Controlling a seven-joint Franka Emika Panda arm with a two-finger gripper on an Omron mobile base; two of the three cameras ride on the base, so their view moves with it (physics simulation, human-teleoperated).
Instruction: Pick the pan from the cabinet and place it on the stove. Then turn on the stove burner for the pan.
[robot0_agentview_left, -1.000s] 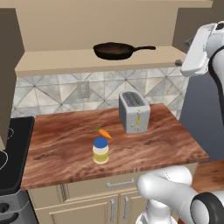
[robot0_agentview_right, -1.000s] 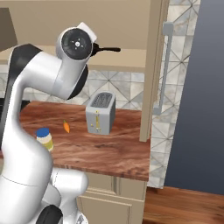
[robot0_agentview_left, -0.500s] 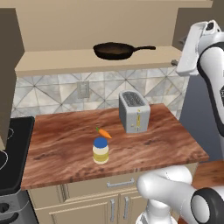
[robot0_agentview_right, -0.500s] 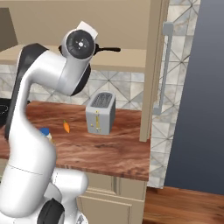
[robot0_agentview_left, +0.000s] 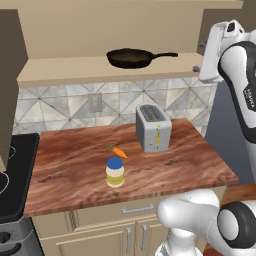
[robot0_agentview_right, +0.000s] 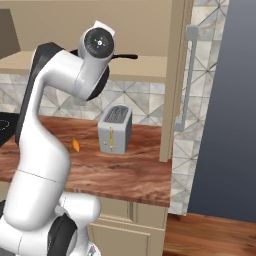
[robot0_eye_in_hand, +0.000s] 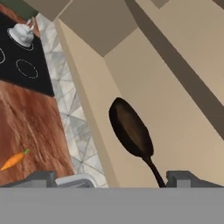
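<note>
The dark pan lies on the shelf of the open cabinet, its thin black handle pointing right. My gripper hangs at shelf height just right of the handle's end, apart from it and open. In the hand view the pan is ahead, and its handle runs down toward the wide-apart fingertips of the gripper. My arm covers most of the pan in the right base view. The black stove sits at the counter's left end; thin rings show on the stove, and which is the stove burner I cannot tell.
On the wooden counter stand a silver toaster, a small yellow jar with a blue lid and a carrot. A white kettle sits on the stove. The open cabinet door juts out on the right.
My hand has shifted a little to the left, nearer the end of the pan's handle. The pan has stayed where it was.
</note>
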